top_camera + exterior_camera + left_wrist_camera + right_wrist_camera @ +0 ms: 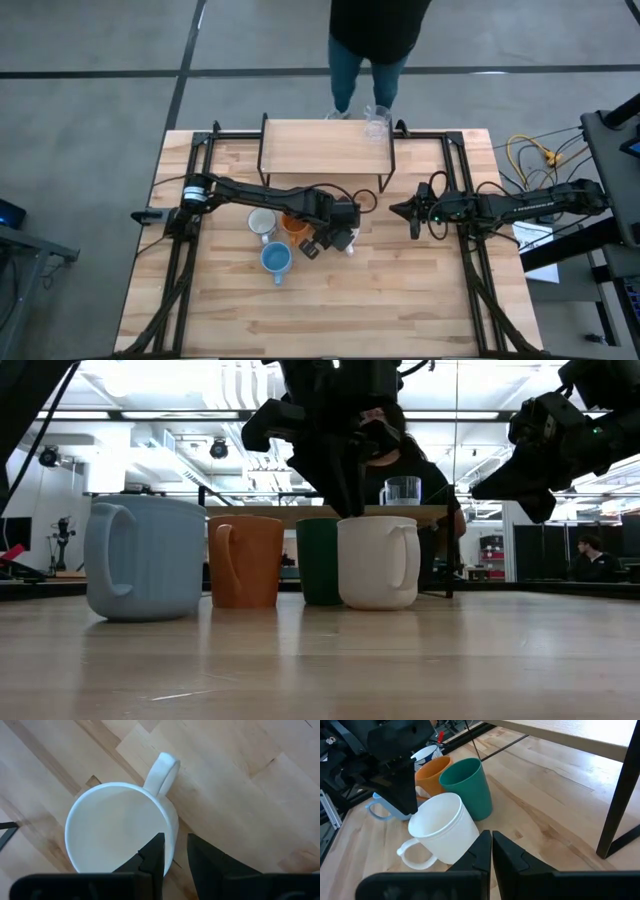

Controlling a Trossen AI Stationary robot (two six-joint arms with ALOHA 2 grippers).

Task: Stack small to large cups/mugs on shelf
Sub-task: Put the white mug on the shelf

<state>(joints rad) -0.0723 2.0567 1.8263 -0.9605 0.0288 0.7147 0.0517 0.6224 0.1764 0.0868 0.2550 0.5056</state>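
Note:
A plain white mug stands on the table just right of a dark green cup, an orange mug and a light blue mug. A second white mug sits behind them. My left gripper is just above the plain white mug's rim. A clear glass stands on the shelf, at its far right corner. My right gripper hangs shut above the table, to the right of the cups, holding nothing. My left gripper is over the white mug's wall at the rim, a short way round from the handle. Both fingers are still above the mug's rim. The fingers slant steeply down from above. The mug stands upright with its base on the table.
A person stands at the table's far edge behind the shelf. The shelf's black legs rise from the table. Black frame rails run along both sides. Bare wood lies toward the near edge.

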